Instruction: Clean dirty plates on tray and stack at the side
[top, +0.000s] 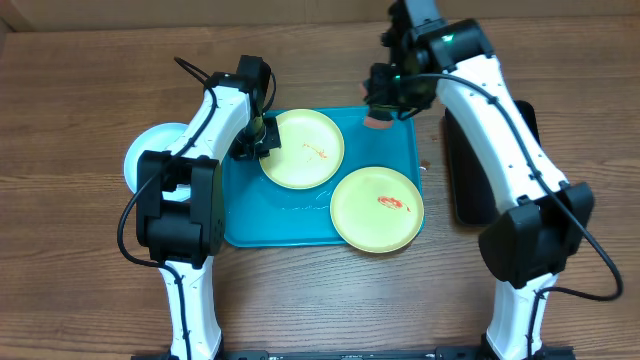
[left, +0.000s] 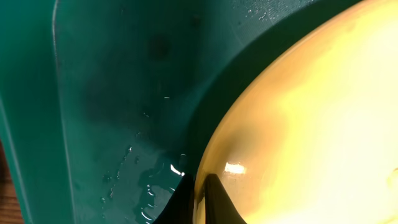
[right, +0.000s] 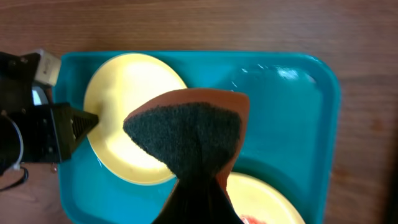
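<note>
Pinching plate (top: 305, 150) rim with left tool (left: 198, 196) | clamping sponge (right: 186, 130) in right tool (right: 198, 186) | risk of losing rim under scrub pressure, tray (top: 250, 222) wet

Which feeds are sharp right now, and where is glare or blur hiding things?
Overhead: sharp, evenly lit, smears on both yellow plates readable. Left wrist: dim, soft, glare spot on the plate. Right wrist: blurred sponge covers the centre; glare on the tray.

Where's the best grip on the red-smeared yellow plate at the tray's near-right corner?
Pinch the pale yellow round plastic plate by its thin rim at the near right, approaching from outside the turquoise rectangular plastic tray: it lies flat but overhangs the tray's corner, likely leaving finger room underneath.
</note>
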